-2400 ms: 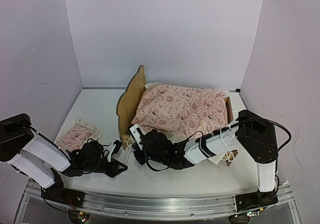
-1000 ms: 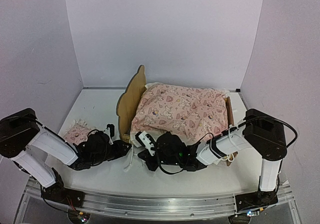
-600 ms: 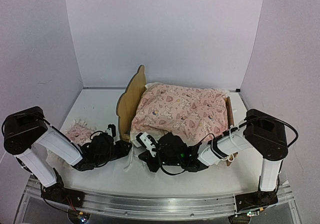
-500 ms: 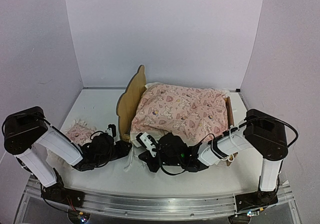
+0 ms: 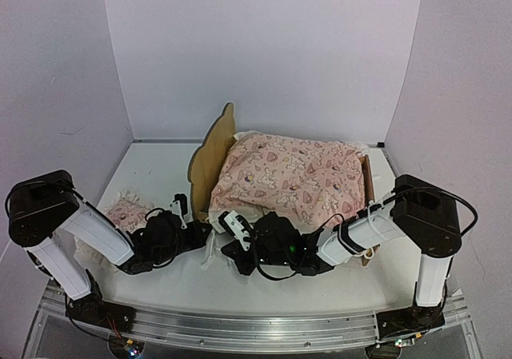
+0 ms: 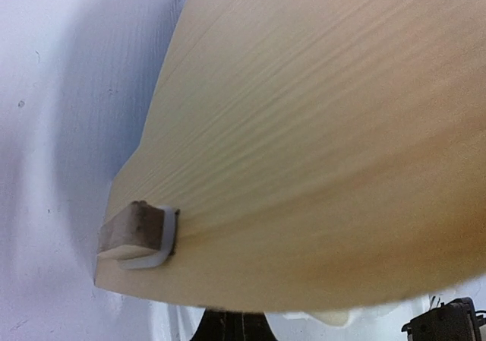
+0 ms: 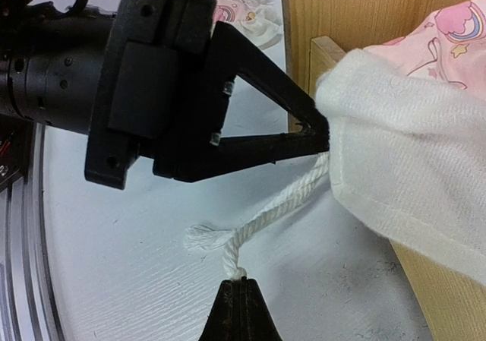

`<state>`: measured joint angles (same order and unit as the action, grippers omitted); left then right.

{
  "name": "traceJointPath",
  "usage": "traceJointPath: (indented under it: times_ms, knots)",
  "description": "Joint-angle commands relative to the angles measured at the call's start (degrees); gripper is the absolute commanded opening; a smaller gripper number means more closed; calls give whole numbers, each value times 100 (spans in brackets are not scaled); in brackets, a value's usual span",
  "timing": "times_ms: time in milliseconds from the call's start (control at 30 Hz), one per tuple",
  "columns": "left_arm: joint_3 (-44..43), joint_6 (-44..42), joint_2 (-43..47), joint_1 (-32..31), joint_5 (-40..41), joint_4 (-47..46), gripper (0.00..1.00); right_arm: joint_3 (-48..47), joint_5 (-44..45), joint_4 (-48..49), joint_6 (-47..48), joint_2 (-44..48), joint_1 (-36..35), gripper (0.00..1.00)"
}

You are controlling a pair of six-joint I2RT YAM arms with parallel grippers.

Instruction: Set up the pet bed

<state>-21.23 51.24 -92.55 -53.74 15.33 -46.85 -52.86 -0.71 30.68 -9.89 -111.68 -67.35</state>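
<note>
Though plywood bed (image 5: 202, 181) looks light and stiff, likely slides on table (image 5: 156, 175): hold headboard (image 5: 216, 139) edge. Bed mid-table under blanket (image 5: 288, 175). Left pincer (image 7: 322, 133) pinches soft cloth (image 7: 395, 151) corner; right pincer (image 7: 241, 282) clamps limp cord (image 7: 281, 197).

you can read no text, label, brand or number on the pet bed (image 5: 210, 155) or the blanket (image 5: 288, 175).

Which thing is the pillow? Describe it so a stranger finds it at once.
Start at the wooden bed in the middle of the white table. Look left of its wavy headboard: the pillow lies flat on the table, partly behind the left arm. It shares the pink pattern and white ruffle of the blanket, but is far smaller and off the bed.
</note>
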Motion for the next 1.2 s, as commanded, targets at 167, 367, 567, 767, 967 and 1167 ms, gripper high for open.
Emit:
traceJointPath:
  times_ms: [167, 367, 567, 767, 967, 1167]
  knots:
    - [468, -234, 619, 12, -245, -486, 0, -787, 707, 80, -386, -75, 123, 0]
    - [577, -341, 720, 21, -420, -490, 0, -1427, 644, 80, -391, -656, 226, 0]
    - [685, -611, 935, 21, -510, -482, 0, -1661, 654, 37, -386, -914, 293, 0]
    - [640, -738, 922, 21, -772, -482, 0, -1777, 351, 227, -154, -1131, 353, 0]
    - [671, -753, 840, 25, -1066, -478, 0, -1918, -45, 540, 262, -1367, 512, 0]
    - [658, -722, 704, 30, -1207, -478, 0, -1786, -1139, 1303, 1365, -1634, 687, 0]
